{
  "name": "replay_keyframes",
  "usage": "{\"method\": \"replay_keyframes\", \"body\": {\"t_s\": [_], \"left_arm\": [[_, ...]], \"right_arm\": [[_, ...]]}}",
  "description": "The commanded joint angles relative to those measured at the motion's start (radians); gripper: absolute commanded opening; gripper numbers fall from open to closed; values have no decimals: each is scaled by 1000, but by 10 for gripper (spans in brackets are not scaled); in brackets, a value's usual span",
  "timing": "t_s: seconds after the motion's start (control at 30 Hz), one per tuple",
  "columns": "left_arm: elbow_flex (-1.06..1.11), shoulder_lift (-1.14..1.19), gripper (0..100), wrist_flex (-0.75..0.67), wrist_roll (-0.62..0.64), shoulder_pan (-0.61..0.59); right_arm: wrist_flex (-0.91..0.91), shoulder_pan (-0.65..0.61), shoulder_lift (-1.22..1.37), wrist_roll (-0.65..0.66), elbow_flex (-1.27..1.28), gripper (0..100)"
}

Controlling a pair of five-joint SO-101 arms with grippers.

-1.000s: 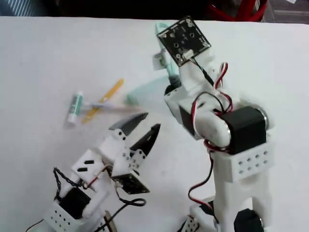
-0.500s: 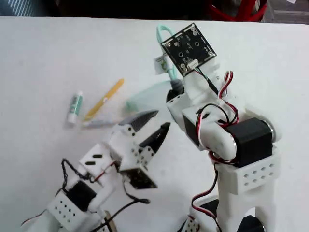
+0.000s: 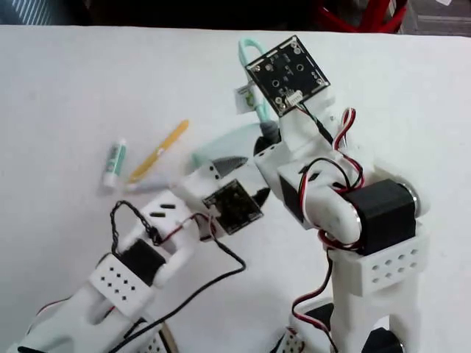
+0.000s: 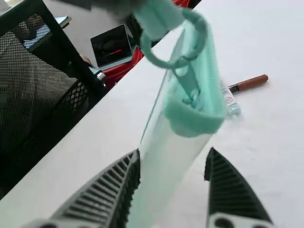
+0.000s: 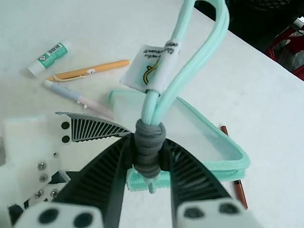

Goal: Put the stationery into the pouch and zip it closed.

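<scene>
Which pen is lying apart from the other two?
The brown pen: it lies across the mint pouch from the orange pen and pale pen, which lie close together.

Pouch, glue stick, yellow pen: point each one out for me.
pouch (image 5: 198, 124), right wrist view, on its translucent side wall.
glue stick (image 3: 113, 163), high view, on the middle of the tube.
yellow pen (image 3: 158, 152), high view, on the middle of the barrel.
</scene>
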Motion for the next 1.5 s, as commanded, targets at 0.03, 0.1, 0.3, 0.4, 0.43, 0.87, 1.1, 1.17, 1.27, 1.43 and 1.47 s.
{"method": "replay_keyframes", "body": {"t_s": [0.03,0.1,0.3,0.4,0.43,0.87,1.1,1.17,1.27,1.43,1.47], "left_arm": [[-61,13,229,-66,-14,36],[-60,13,229,-121,-15,28],[-57,15,217,-140,-17,33],[-49,21,217,-138,-17,38],[-44,33,218,-146,-17,38],[-78,374,173,-445,-17,-33],[-87,423,168,-463,-9,-30],[-87,423,129,-506,-8,-27],[-87,401,16,-588,-8,-1],[-66,302,22,-600,-6,64],[-55,278,24,-601,-2,70]], "right_arm": [[1,5,-16,-3,-5,22],[2,4,-16,-3,-5,22],[4,4,-25,-5,-3,21],[4,4,-25,-8,-3,21],[4,4,-25,-9,-3,21],[2,15,-27,-9,-34,20],[2,59,-27,-40,-109,20],[2,59,-27,-48,-117,20],[1,67,-27,-48,-143,20],[-15,157,-15,-46,-193,20],[-31,177,-15,-46,-183,20]]}}
